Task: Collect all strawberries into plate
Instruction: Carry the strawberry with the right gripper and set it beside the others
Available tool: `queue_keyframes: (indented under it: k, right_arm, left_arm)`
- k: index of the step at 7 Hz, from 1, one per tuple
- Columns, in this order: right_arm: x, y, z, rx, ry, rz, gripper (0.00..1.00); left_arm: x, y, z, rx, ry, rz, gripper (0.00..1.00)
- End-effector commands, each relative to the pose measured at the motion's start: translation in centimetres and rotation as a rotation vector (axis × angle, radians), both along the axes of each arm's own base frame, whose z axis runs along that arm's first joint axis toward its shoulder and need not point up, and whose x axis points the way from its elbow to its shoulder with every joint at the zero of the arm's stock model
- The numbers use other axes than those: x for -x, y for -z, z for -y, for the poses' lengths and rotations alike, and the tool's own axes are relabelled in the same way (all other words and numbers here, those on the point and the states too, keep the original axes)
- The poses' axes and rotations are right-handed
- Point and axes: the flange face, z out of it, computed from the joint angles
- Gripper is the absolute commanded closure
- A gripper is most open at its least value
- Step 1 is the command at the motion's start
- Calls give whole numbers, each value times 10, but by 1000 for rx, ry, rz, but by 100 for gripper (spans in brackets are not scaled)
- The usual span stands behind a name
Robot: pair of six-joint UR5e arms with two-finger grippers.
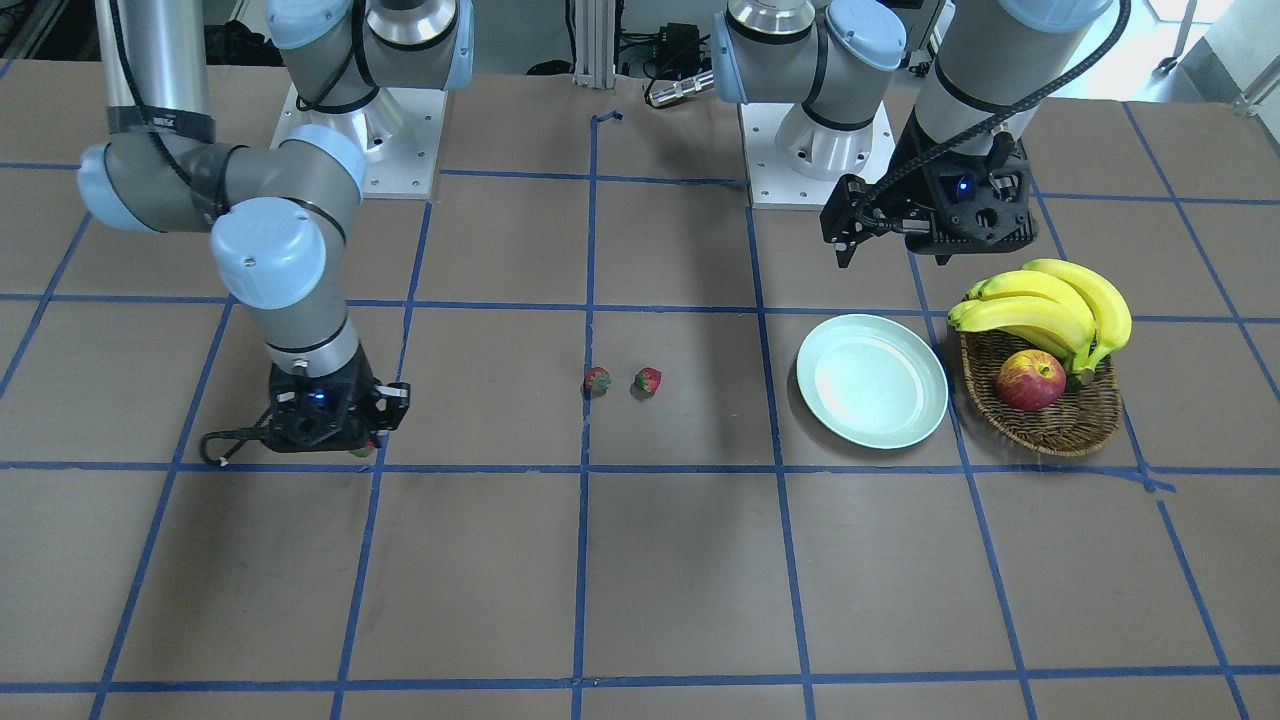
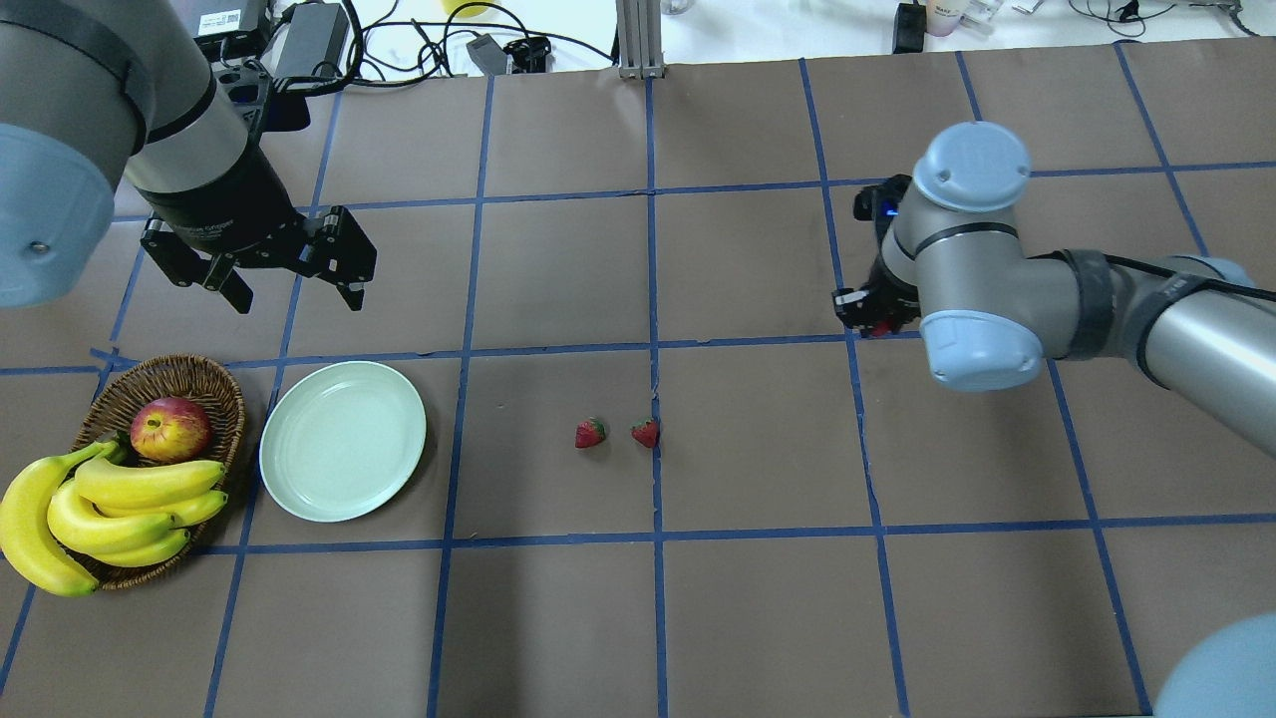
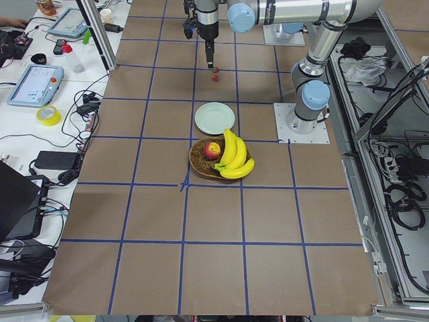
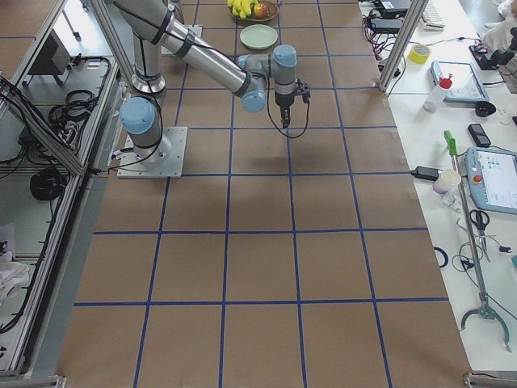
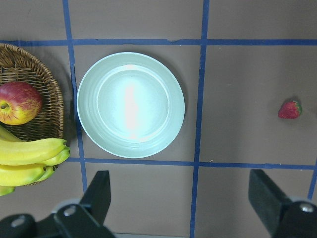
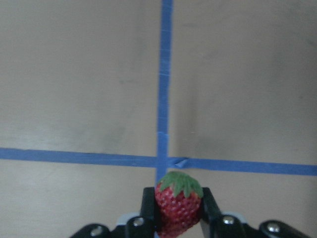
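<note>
My right gripper (image 6: pixel 178 197) pinches one strawberry (image 6: pixel 179 208), well apart from the plate (image 2: pixel 343 441), and this fingertip hold may let it slip.

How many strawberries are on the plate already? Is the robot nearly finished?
Not nearly. Done: nothing yet, the plate is bare. In hand: the right gripper is shut on one strawberry, away from the plate. Left to do: two strawberries lie side by side on the table, and all three must reach the plate. The left gripper hangs open near the plate, holding nothing.
</note>
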Motion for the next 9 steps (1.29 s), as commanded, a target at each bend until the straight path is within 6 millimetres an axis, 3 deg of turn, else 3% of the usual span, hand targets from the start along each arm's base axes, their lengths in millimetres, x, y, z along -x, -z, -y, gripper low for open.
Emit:
queue_keyframes:
  k: [1,4,5,8,9]
  right_arm:
    - [-115,-37,-17,18,-28,36,80]
    - [-270,-9,-63,-2,99,78,80]
    - [-308,3,-78,-8,103,81,80]
    - [-325,18,-90,-46,85,140,80]
    - [-321,37,-94,-65,90,110,63]
  left_arm:
    - [-1,-3,-1,6,0,3,0]
    - [-5,0,0,1,-10,1,0]
    - [-5,-5,-2,-2,-9,6,0]
    - [-22,5,3,-27,-44,-7,0]
    - [-23,11,6,-40,-47,-5,0]
